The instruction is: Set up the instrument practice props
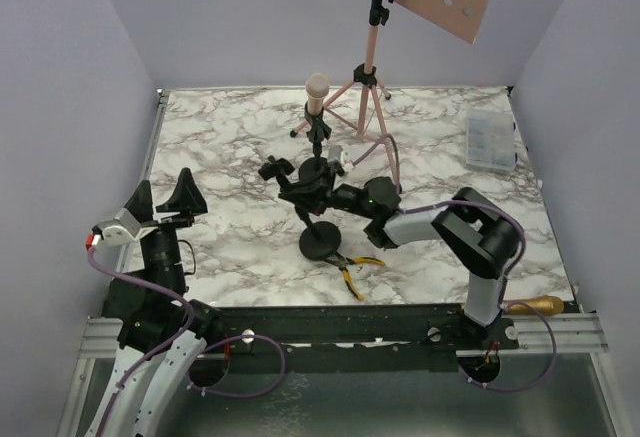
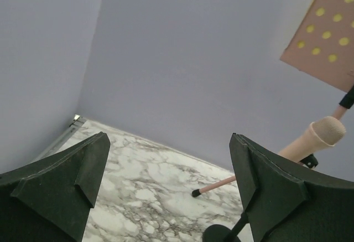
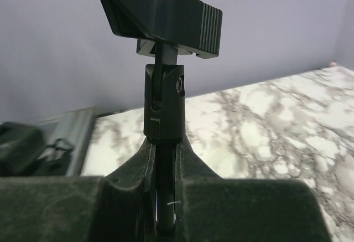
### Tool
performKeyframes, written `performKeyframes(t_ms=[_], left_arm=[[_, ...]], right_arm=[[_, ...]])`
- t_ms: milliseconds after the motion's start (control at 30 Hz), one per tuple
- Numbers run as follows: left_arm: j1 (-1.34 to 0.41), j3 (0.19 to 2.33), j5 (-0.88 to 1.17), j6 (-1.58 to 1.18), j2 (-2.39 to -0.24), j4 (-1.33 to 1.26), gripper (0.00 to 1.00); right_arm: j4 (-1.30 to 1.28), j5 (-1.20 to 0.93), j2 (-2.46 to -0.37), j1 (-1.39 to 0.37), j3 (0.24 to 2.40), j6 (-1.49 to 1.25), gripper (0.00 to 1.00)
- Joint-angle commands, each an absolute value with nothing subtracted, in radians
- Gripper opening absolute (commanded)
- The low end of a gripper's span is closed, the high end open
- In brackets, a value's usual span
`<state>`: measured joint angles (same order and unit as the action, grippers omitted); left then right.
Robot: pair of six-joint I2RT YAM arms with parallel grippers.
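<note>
Our right fingers (image 3: 72, 209) grip the stem of a black round-based holder (image 1: 322, 242) beside the pliers (image 1: 352, 269) on the counter (image 1: 230, 147); our left fingers (image 2: 61, 186) stand wide open, holding nothing.

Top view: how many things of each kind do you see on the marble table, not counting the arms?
Pink music rack: 1
Pink microphone: 1
Black holders: 2
Yellow-handled pliers: 1
Clear box: 1
Total: 6

The pink rack (image 1: 372, 52) is standing behind, a microphone (image 1: 317, 88) (pink, upright) is sitting in first holder (image 1: 318, 129), second holder (image 1: 320, 243) is tilting.
</note>
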<state>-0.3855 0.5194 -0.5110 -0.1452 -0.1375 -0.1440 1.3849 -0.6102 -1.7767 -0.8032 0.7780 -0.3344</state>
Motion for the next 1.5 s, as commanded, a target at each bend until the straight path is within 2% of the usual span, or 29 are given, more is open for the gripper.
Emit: performKeyframes(t_ms=[0,133,367,700,733,933,1000,1033,1200,1333,1400,1467], left_arm=[[-0.38,0.503,-0.619,-0.138,-0.173,-0.127,0.98],[-0.378,0.512,-0.612,-0.143,-0.195,-0.117,0.98],[-0.375,0.508,-0.605,-0.147,-0.195,-0.12,0.98],[-0.374,0.509,-0.603,-0.146,-0.199,-0.118,0.98],[-0.373,0.511,-0.601,-0.147,-0.204,-0.118,0.98],[-0.37,0.513,-0.59,-0.147,-0.203,-0.115,0.97],[-0.368,0.511,-0.592,-0.146,-0.202,-0.116,0.97],[-0.368,0.511,-0.592,-0.146,-0.204,-0.116,0.97],[-0.368,0.514,-0.581,-0.147,-0.21,-0.112,0.97],[-0.367,0.518,-0.578,-0.151,-0.215,-0.111,0.97],[-0.367,0.519,-0.572,-0.158,-0.214,-0.11,0.97],[-0.367,0.518,-0.573,-0.157,-0.216,-0.109,0.98]], right_arm=[[1.782,-0.311,-1.954,-0.893,0.984,-0.171,0.01],[1.782,-0.187,-2.104,-0.908,1.154,-0.115,0.0],[1.783,-0.13,-2.322,-0.916,1.407,-0.03,0.01],[1.784,-0.041,-2.424,-0.942,1.413,0.052,0.12],[1.785,-0.04,-2.42,-0.942,1.399,0.047,0.17],[1.784,-0.012,-2.386,-0.945,1.302,0.041,0.71],[1.784,-0.02,-2.366,-0.946,1.262,0.046,0.85],[1.784,-0.024,-2.347,-0.946,1.239,0.047,0.99],[1.781,0.05,-2.215,-0.965,1.023,0.041,1.0],[1.752,0.085,-2.047,-0.967,0.732,-0.044,1.0],[1.64,0.109,-1.944,-0.979,0.612,-0.011,1.0],[1.416,0.185,-1.835,-0.996,0.562,0.061,1.0]])
